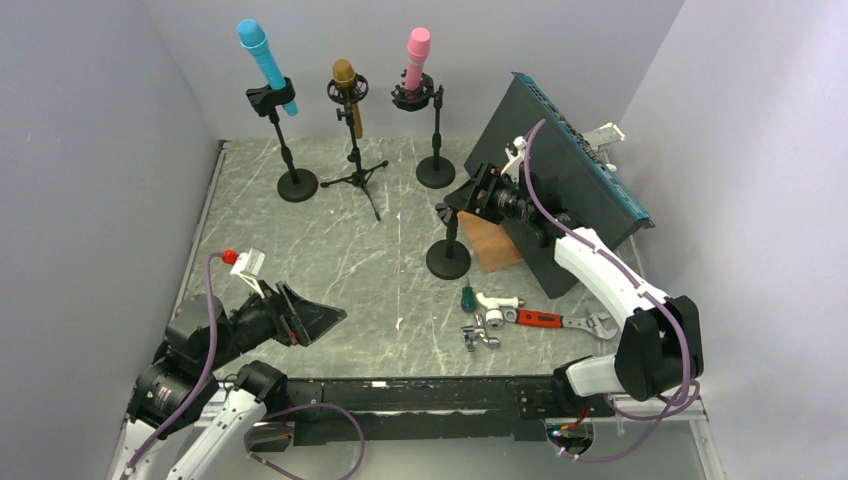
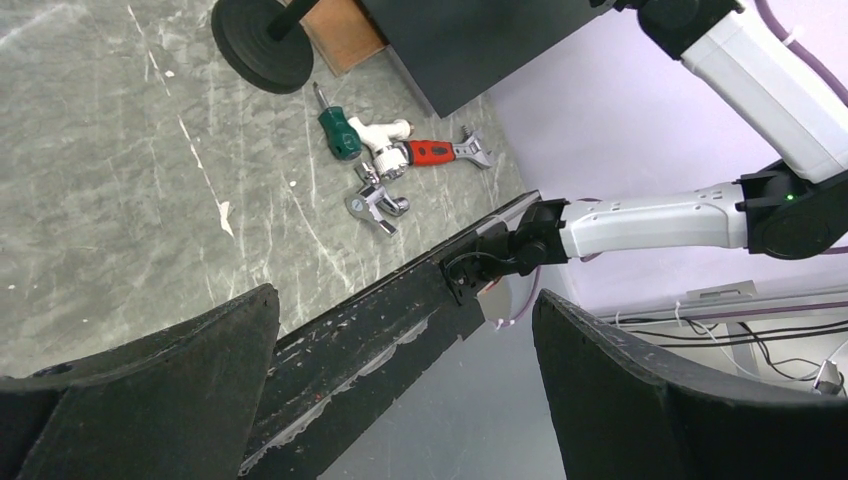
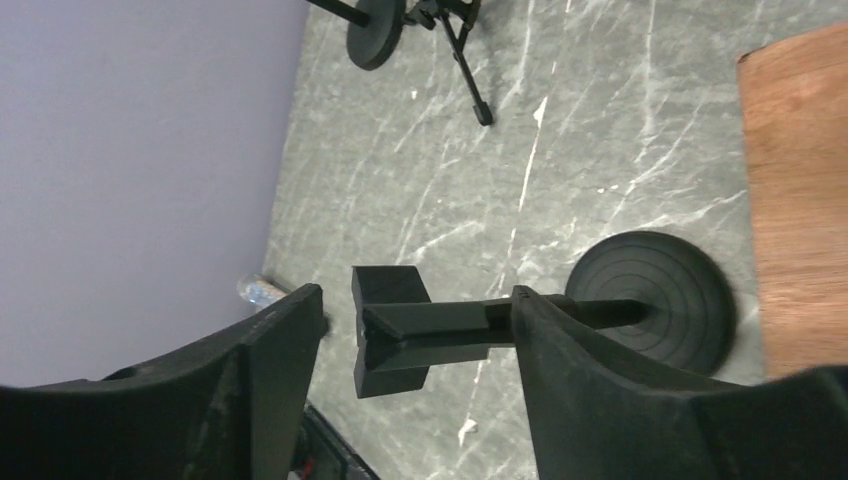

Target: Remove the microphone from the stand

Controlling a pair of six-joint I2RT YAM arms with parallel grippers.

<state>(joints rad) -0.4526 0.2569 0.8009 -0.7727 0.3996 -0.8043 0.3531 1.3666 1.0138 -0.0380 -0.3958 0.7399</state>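
Observation:
Three microphones stand in holders at the back of the table: a blue one (image 1: 264, 55) at the left, a brown one (image 1: 346, 88) on a tripod in the middle, and a pink one (image 1: 417, 52) at the right. A fourth black stand (image 1: 448, 258) nearer the middle carries no microphone. Its bare clip (image 3: 395, 330) lies between the open fingers of my right gripper (image 3: 415, 300), not touching either. In the top view my right gripper (image 1: 452, 207) is at that stand's top. My left gripper (image 1: 322, 316) is open and empty, raised at the front left; the left wrist view shows it (image 2: 405, 300) over the table's front edge.
A dark slanted panel (image 1: 560, 170) leans on a wood block (image 1: 490, 245) at the right, behind the bare stand. A green screwdriver (image 1: 466, 297), a white fitting (image 1: 497, 300), a red-handled wrench (image 1: 545, 319) and metal fittings (image 1: 478, 335) lie at the front. Walls close three sides.

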